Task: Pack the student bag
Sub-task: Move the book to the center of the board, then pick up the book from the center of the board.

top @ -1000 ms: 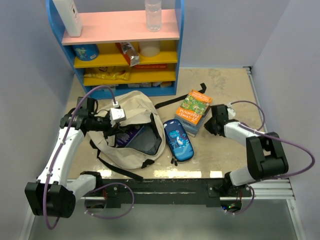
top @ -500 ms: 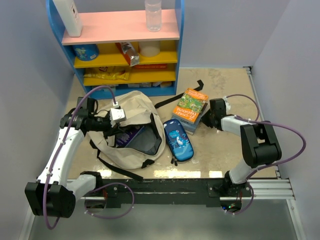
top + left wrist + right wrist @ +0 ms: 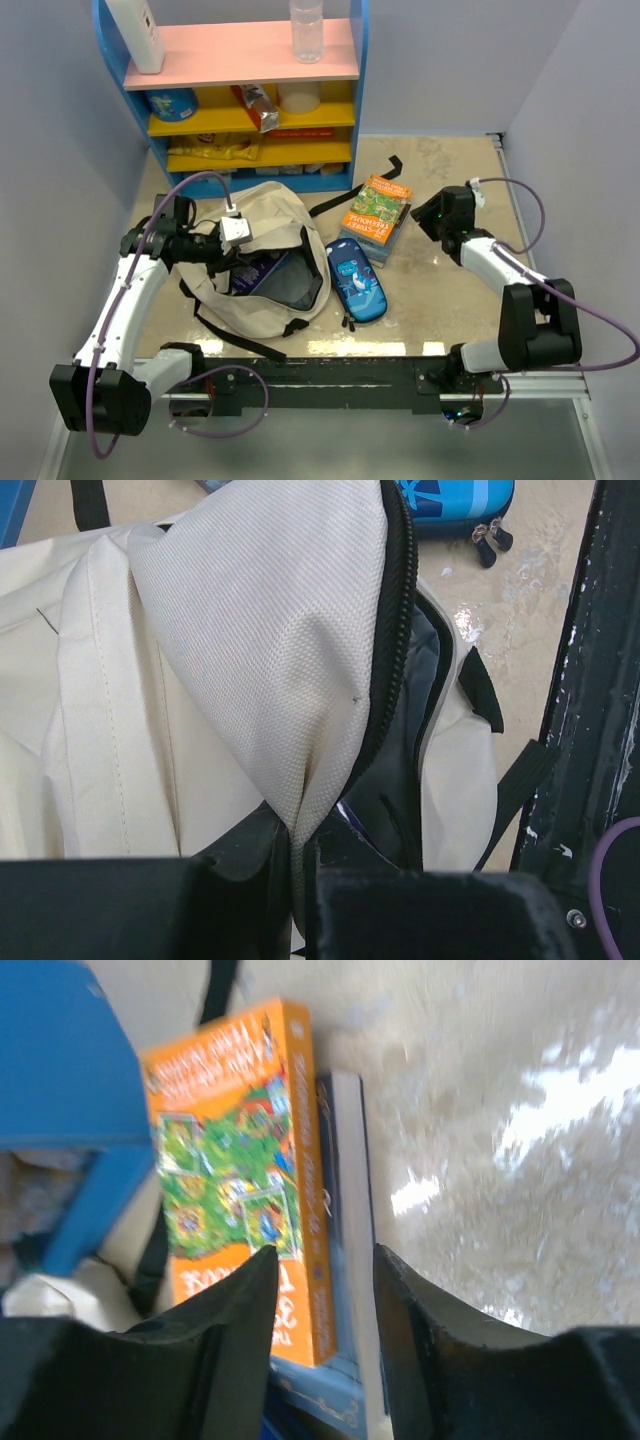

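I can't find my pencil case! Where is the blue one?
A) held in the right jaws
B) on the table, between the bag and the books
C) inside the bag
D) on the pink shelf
B: the pencil case lies on the table, outside the bag, with the books on its other side.

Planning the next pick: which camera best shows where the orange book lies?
Top external: the orange book lies whole atop a darker book, right of the student bag. Right wrist shows it close but blurred. Left wrist misses it.
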Controlling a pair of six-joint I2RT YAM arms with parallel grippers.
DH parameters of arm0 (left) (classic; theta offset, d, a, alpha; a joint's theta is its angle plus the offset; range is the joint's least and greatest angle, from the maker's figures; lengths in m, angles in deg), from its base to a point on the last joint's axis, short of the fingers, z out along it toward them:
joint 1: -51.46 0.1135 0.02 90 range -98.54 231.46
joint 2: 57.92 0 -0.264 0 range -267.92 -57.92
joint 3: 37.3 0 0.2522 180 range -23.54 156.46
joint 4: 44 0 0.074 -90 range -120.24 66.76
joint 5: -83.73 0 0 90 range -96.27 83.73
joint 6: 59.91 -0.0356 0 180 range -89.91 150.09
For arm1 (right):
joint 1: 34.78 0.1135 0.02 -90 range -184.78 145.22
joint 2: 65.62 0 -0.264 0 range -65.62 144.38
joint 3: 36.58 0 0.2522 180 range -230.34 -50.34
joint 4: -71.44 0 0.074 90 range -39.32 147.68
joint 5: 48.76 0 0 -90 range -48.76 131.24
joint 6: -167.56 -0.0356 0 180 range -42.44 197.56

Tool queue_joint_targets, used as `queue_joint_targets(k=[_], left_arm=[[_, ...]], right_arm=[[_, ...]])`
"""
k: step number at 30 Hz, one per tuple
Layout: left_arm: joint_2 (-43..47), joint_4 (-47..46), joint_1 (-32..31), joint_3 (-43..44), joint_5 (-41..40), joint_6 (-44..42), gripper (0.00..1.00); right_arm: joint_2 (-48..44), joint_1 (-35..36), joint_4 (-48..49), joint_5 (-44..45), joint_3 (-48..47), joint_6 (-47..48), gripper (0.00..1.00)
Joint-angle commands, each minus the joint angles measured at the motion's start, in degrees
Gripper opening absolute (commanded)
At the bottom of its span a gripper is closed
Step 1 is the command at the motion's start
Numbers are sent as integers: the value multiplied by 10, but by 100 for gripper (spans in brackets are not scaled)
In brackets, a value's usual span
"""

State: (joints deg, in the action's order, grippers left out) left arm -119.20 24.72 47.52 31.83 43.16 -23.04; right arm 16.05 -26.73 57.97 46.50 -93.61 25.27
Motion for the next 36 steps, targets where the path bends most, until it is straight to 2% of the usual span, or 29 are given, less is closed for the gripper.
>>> queue_joint_targets(k=[1, 7, 9, 17, 25, 33, 36], left_arm=[[-1, -13, -3, 3, 25, -15, 0], [-2, -12, -4, 6, 23, -15, 0], [-2, -11, -3, 5, 21, -18, 0], [-15, -11, -3, 3, 15, -23, 0], [-19, -9, -3, 7, 15, -25, 0], [-23, -10, -3, 8, 13, -27, 0], [-23, -11, -3, 8, 15, -26, 0]], right_arm=[[15, -38, 27, -21, -37, 6, 49], [104, -64, 94, -52, -88, 11, 61], [138, -66, 128, -81, -96, 11, 62], [213, -68, 197, -103, -141, 14, 62], [306, -72, 229, -162, -184, 6, 63], [328, -75, 237, -192, -202, 9, 61], [332, -76, 240, -201, -205, 7, 56]])
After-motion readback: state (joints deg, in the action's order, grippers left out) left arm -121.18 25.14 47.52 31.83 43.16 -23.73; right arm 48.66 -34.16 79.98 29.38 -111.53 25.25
